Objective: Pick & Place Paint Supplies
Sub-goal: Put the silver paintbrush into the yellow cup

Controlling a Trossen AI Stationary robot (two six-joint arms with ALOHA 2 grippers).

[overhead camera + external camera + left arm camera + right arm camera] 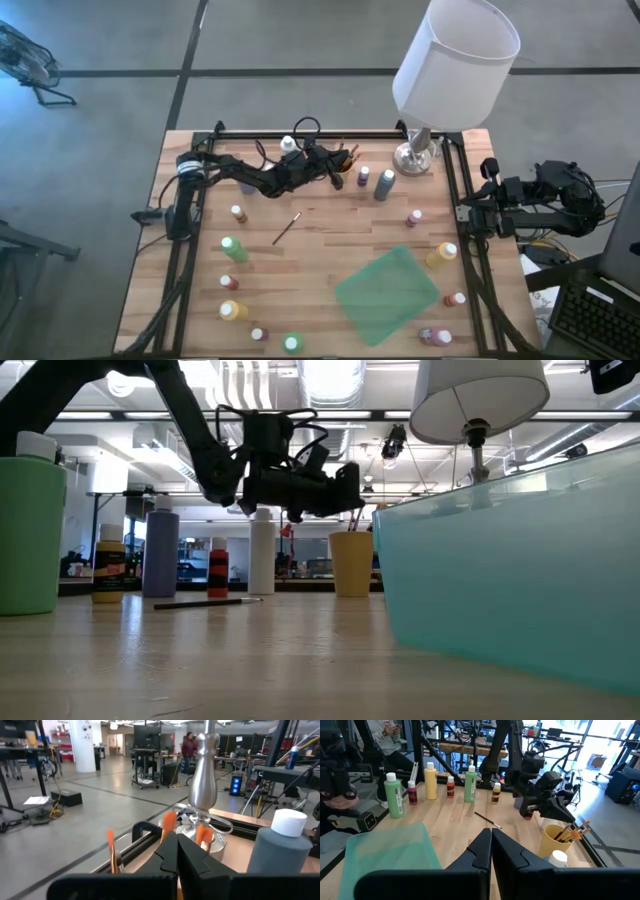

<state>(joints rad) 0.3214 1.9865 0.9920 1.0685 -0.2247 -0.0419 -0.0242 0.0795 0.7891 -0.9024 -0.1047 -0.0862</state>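
Observation:
A yellow cup (342,160) holding orange-ended brushes (575,829) stands at the table's far edge, beside the lamp's base. My left gripper (177,845) is shut and level just above the cup's rim (352,538), with the orange brush ends (169,821) beside its fingertips. One dark brush (288,228) lies flat on the wood near the middle. Small paint bottles stand upright around the table, among them a grey one (280,850), a green one (234,250) and a yellow one (441,255). My right gripper (491,837) is shut and parked over the table's right side. My left gripper has its shut fingertips (167,851) among the brushes' orange ends above the cup. I cannot tell whether it touches or holds a brush, as its own fingers hide the spot.
A white-shaded lamp (455,60) with a silver base (415,155) stands at the far right, close to the cup. A translucent green tray (388,293) lies at the near right. The bare wood is around the loose brush. A black rail frames the table.

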